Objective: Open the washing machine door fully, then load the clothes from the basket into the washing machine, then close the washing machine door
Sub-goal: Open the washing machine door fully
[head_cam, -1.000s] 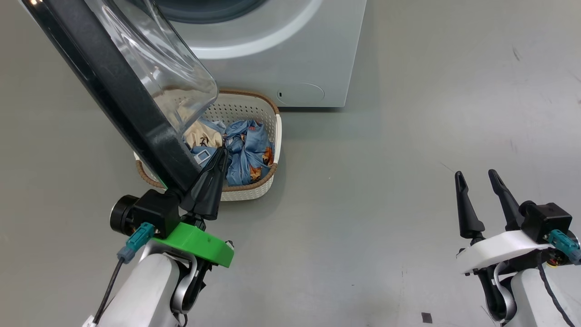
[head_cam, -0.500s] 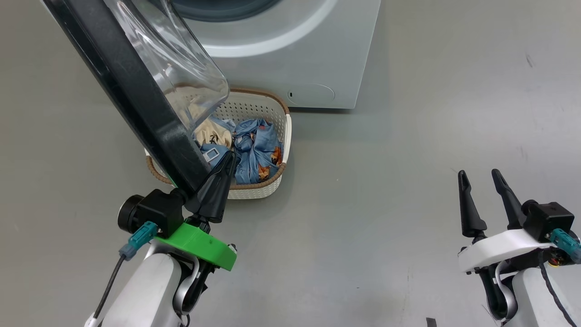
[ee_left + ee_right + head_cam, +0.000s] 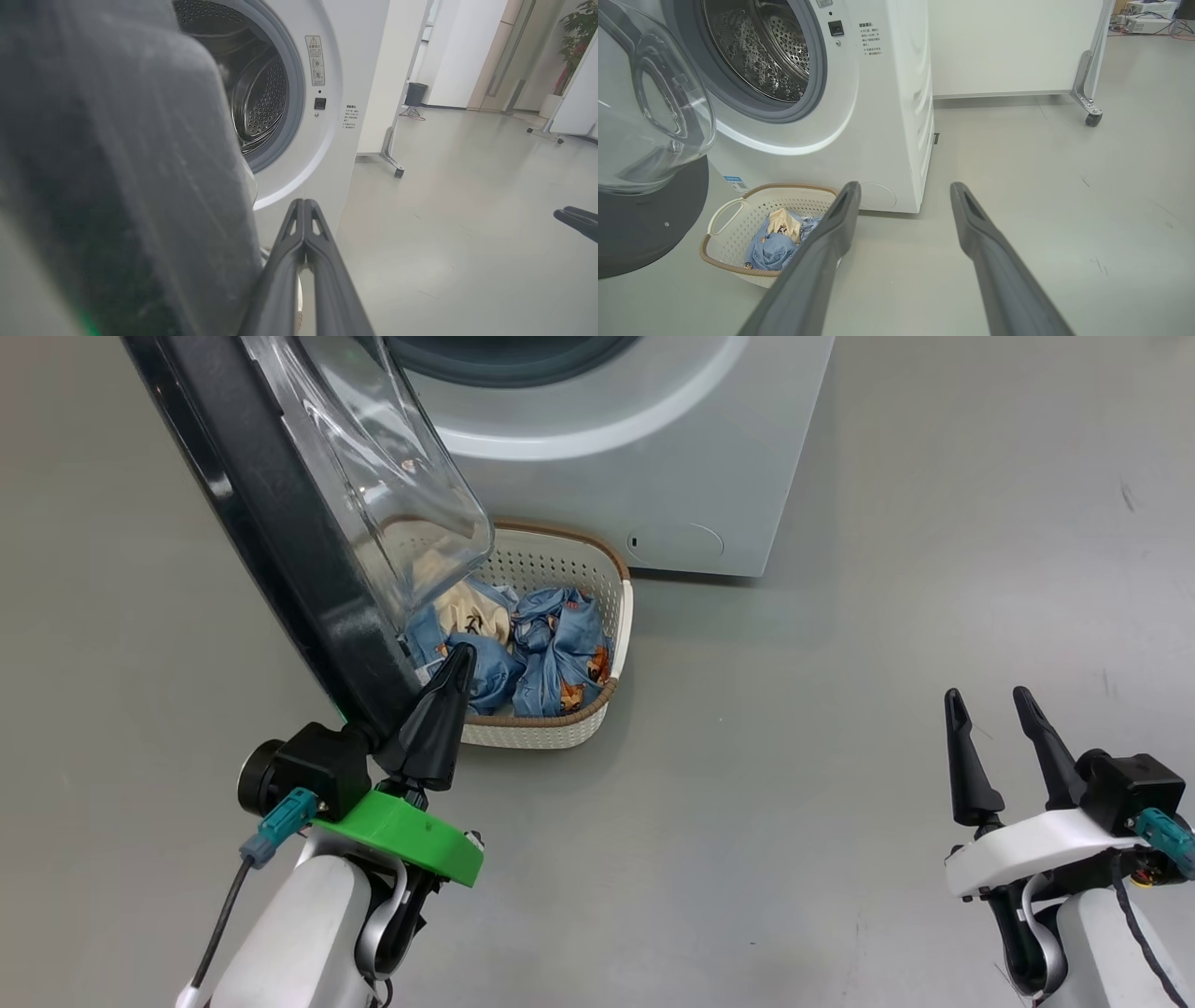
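Note:
The washing machine (image 3: 653, 457) stands at the top of the head view with its drum (image 3: 761, 51) showing. The washing machine door (image 3: 280, 551) hangs open toward me, black ring outward and clear dome (image 3: 649, 116) facing the drum. My left gripper (image 3: 460, 653) is shut with nothing between its fingers, and it lies along the inner side of the door's lower edge (image 3: 117, 186). Below it, the basket (image 3: 560, 733) sits on the floor against the machine. The blue and cream clothes (image 3: 560, 653) lie inside it. My right gripper (image 3: 985, 695) is open and empty, low right, far from the basket.
Bare grey floor (image 3: 840, 709) spreads to the right of the machine and basket. A white partition on castors (image 3: 1092, 119) stands behind the machine. The open door overhangs the basket's left half in the head view.
The whole head picture has shifted right and slightly down, so the camera moved. The door looks steeper in view, with the shut left gripper still at its lower edge. The right gripper stays open.

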